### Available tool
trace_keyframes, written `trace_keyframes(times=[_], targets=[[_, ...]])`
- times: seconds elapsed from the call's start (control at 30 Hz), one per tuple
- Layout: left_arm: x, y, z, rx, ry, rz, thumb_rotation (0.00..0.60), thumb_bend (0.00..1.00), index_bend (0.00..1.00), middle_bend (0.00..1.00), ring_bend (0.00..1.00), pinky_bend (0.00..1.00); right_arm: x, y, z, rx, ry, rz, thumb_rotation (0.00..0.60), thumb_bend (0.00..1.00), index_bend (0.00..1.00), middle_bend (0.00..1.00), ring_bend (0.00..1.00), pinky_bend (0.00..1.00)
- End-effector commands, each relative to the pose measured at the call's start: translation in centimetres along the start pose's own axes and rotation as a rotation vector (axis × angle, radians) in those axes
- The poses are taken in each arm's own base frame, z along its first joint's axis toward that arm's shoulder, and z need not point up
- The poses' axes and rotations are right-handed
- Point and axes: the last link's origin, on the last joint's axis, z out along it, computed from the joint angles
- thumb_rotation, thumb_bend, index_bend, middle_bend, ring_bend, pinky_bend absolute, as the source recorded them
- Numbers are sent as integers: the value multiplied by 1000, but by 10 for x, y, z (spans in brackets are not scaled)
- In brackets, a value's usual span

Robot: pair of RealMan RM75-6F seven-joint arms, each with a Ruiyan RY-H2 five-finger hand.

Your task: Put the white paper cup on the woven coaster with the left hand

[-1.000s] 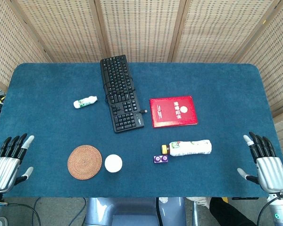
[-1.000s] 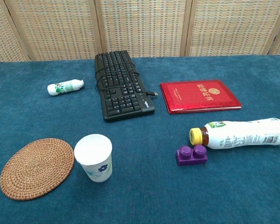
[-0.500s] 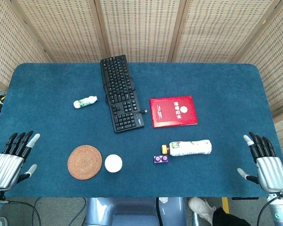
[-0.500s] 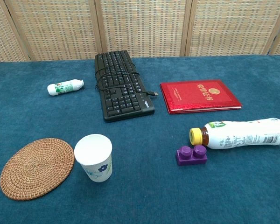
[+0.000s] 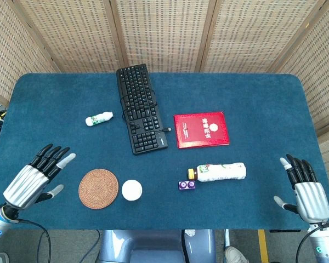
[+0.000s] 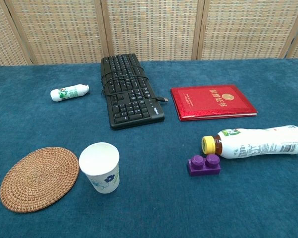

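Note:
The white paper cup [image 5: 131,190] [image 6: 100,167] stands upright on the blue table, just right of the round woven coaster [image 5: 98,188] [image 6: 39,178], close to it without resting on it. My left hand [image 5: 35,176] hovers over the table's front left, left of the coaster, fingers spread and empty. At the front right edge my right hand [image 5: 304,189] is open and empty too. Neither hand shows in the chest view.
A black keyboard [image 5: 140,108] lies at the back centre with a red booklet [image 5: 202,130] to its right. A small white bottle [image 5: 98,118] lies back left. A larger bottle [image 5: 219,172] and a purple brick [image 5: 187,186] lie right of the cup.
My left hand has moved up and to the right, from the table's front left corner toward the coaster. The right hand has barely shifted. Cup and coaster are unmoved.

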Motion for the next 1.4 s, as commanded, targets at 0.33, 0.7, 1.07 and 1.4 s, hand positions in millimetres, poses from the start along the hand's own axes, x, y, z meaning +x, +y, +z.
trace_keyframes(times=[0.33,0.7,1.07,1.4], targets=[[-12,25,49,-208,-91,-58,600,277,0,0,0,0,-2,3,2,-12,-6,0,600,81,41,0,0,0],[-21,50,80,-256,-243,-25,600,276,0,0,0,0,0,7,3,-24,-2,13,600,81,41,0,0,0],[-28,55,99,-251,-372,50,600,276,11,0,0,0,-1,7,4,-21,-1,17,600,81,41,0,0,0],[-27,75,115,-282,-429,64,600,277,12,0,0,0,0,10,4,-28,3,24,600,80,41,0,0,0]])
